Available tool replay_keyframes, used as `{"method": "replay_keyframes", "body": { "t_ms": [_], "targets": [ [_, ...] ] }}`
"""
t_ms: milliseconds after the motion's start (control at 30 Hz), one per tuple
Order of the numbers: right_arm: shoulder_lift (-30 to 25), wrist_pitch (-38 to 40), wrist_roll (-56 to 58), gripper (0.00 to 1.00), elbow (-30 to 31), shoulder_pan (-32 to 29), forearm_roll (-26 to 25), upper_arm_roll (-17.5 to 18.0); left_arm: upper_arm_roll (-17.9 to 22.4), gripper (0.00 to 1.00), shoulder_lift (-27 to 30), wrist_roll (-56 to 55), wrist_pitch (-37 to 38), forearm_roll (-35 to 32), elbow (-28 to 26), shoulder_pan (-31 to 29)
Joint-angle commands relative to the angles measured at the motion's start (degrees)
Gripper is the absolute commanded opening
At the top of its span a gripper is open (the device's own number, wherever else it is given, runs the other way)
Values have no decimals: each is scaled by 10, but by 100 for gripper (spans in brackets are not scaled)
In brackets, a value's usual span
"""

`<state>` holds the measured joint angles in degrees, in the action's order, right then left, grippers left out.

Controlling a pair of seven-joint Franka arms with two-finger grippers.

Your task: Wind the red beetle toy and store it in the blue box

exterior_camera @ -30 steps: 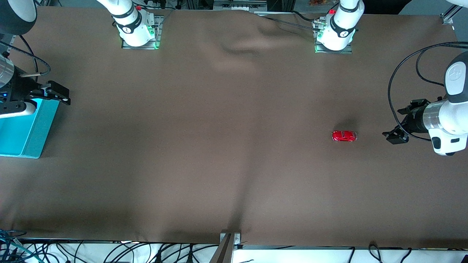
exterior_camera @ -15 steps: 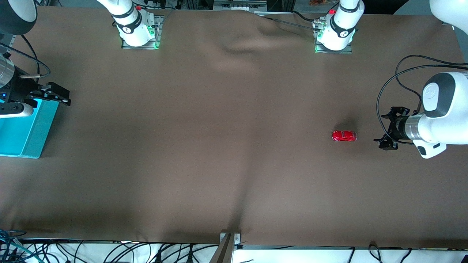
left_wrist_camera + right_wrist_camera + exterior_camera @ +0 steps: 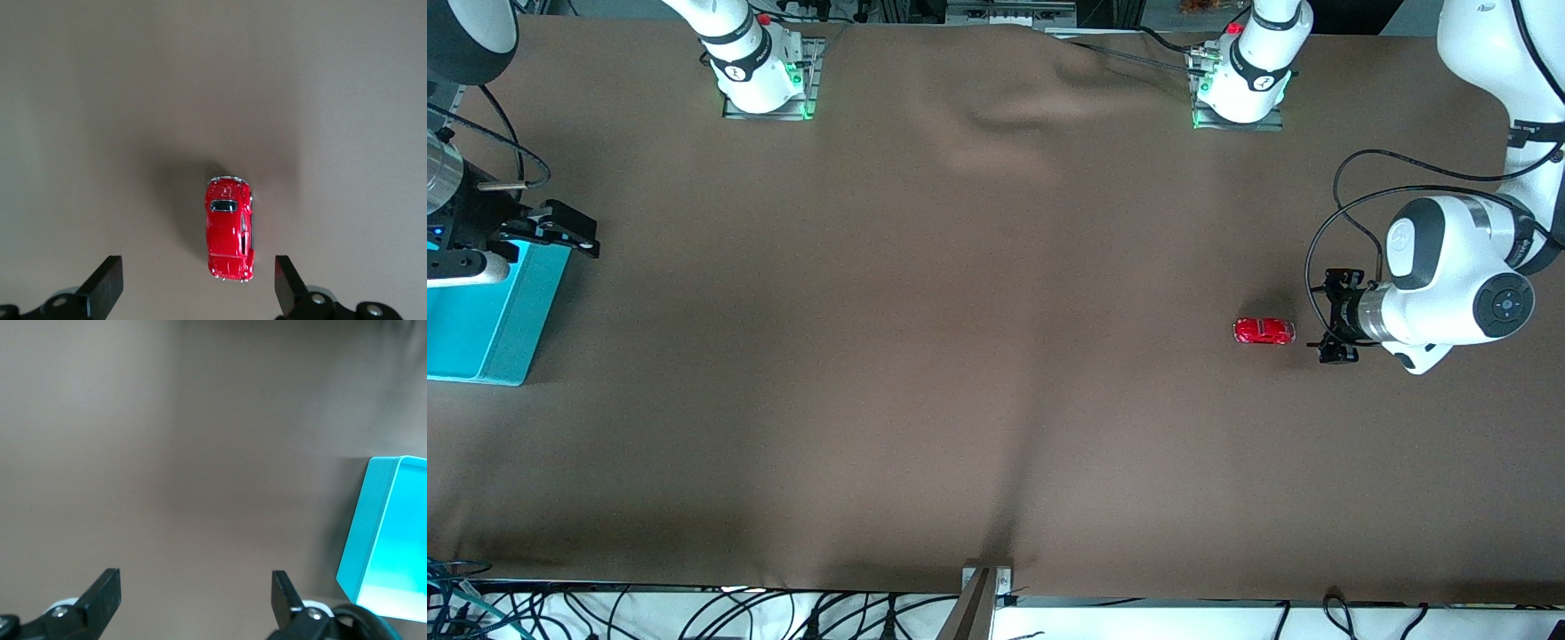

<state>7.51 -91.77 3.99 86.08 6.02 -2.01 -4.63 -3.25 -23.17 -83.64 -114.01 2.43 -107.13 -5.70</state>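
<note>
The desk [image 3: 960, 356], covered in brown cloth, is carrying everything here. The blue box [image 3: 480, 311] is sitting at the right arm's end of the desk, at about nine o'clock in the front view, with its open top facing up. The right gripper [image 3: 560, 229] is hanging over the box's edge, at its corner farther from the front camera, and its jaws are standing wide apart with nothing between them; this arm is waiting. The left gripper [image 3: 1336, 316] is hovering low over the cloth at about three o'clock in the front view, just beside the red beetle toy [image 3: 1264, 331], with its jaws spread apart and empty. The toy is lying alone on the cloth toward the left arm's end, well apart from the box, and in the left wrist view the red beetle toy [image 3: 229, 228] is lying just ahead of the two fingers [image 3: 103, 288], touching neither.
</note>
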Motion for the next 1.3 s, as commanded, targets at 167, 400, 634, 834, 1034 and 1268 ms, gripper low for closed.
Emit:
{"method": "replay_keyframes", "body": {
  "t_ms": [167,400,634,834,1034,1268],
  "targets": [
    [0,2,-5,100,-7,1,6,0,-14,100,15,-47,-87,9,-76,2],
    [0,2,-5,100,-7,1,7,0,-16,100,16,-59,-107,9,-108,2],
    [0,3,-5,100,-7,1,6,0,-16,100,13,-71,-157,9,-123,-4],
    [0,2,-5,100,-7,1,6,1,-16,100,8,-76,-172,21,-121,-5],
    [0,3,-5,100,-7,1,7,1,-16,100,-4,-78,-198,28,-122,-4],
    [0,3,-5,100,-7,1,7,1,-16,100,-17,-79,-205,28,-123,0]
  ]
}}
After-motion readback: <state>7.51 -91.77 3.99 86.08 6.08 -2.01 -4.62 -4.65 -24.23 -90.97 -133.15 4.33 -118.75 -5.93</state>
